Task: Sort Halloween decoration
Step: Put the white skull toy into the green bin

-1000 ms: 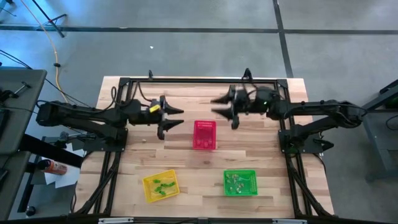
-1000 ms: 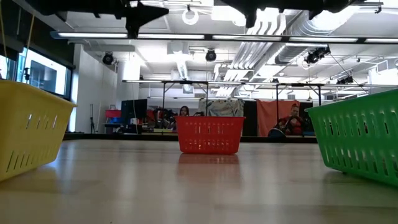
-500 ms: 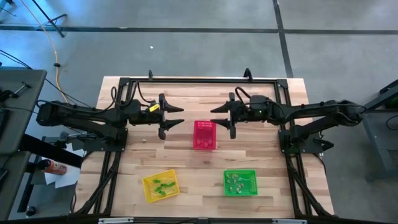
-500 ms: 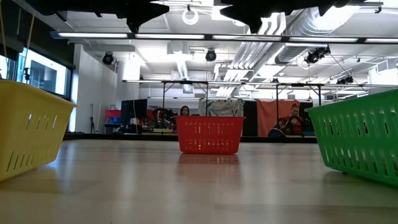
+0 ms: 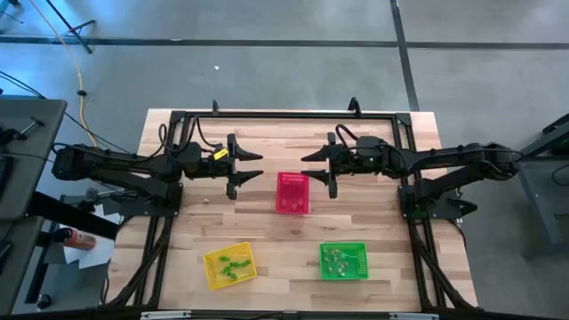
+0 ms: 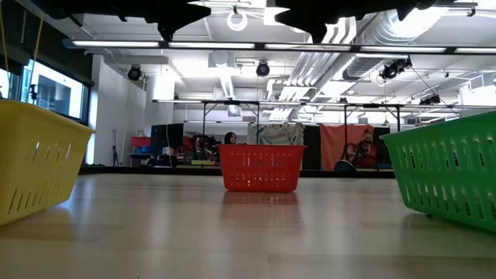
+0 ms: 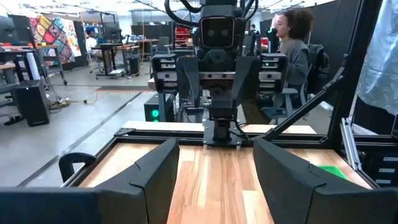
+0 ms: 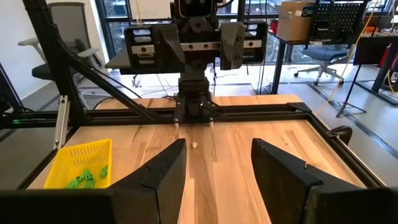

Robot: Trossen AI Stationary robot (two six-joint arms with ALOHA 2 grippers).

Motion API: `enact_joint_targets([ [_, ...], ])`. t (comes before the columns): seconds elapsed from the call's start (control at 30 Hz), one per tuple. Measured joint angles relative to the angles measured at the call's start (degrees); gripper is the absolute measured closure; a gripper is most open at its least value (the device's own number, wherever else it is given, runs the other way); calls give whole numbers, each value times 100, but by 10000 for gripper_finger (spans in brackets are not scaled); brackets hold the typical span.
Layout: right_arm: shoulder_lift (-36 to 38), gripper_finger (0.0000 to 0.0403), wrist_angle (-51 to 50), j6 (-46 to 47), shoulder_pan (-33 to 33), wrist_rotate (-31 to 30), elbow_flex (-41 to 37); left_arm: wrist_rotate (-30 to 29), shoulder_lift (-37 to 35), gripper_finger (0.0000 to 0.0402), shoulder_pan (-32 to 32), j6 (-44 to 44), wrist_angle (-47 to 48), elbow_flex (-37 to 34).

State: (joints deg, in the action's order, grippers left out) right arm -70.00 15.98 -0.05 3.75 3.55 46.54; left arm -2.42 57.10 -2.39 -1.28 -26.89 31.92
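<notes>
Both pincers hang spread and empty above the table [image 5: 267,222]: the left gripper [image 5: 246,167] and the right gripper [image 5: 317,166] flank the pink-red basket [image 5: 292,192], which sits between them. The green trinkets [image 5: 232,265] lie in the yellow basket [image 5: 228,265], well apart from both; the green basket [image 5: 343,260] holds more. Risk, I judge: 2 arms converging could collide. Bare wood around each basket leaves room.

Even, bright overhead light from ceiling strip lamps [image 6: 232,45]; soft shadows on the wooden table [image 5: 267,227]. Near baskets in low view slightly blurred; window glare in right wrist view.
</notes>
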Motion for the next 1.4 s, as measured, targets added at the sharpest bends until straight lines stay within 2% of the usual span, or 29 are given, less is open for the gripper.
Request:
enact_joint_targets([
  [0.17, 0, 226, -55, 0, 0, 1, 0, 0, 2, 204, 0, 14, 0, 0],
  [0.27, 0, 226, -56, 0, 0, 2, 0, 22, 2, 204, 7, 599, 94, 29],
  [0.3, 0, 226, -56, 0, 0, 2, 0, 37, 4, 204, 7, 786, 425, 142],
  [0.37, 0, 226, -63, 1, 0, 2, 0, 35, 4, 204, 7, 1012, 1637, 539],
  [0.47, 0, 226, -76, 2, 0, 2, 0, -90, 129, 204, 7, 1272, 4103, 1244],
  [0.57, -1, 226, -76, 0, 0, -36, 0, -355, 441, 204, -77, 2256, 6277, 1542],
  [0.67, -17, 226, -89, 2, 0, -207, 0, -175, 823, 204, -232, 3378, 7585, 1513],
  [0.73, -52, 226, -66, 2, 0, -270, 2, 199, 1119, 204, -279, 3683, 8259, 1361],
  [0.93, -126, 226, -90, 2, 0, -306, 2, 1071, 1966, 204, -284, 3497, 8617, 910],
  [1.4, -178, 226, -96, 10, 0, -304, 2, 707, 3233, 204, -284, 3011, 8491, 852],
])
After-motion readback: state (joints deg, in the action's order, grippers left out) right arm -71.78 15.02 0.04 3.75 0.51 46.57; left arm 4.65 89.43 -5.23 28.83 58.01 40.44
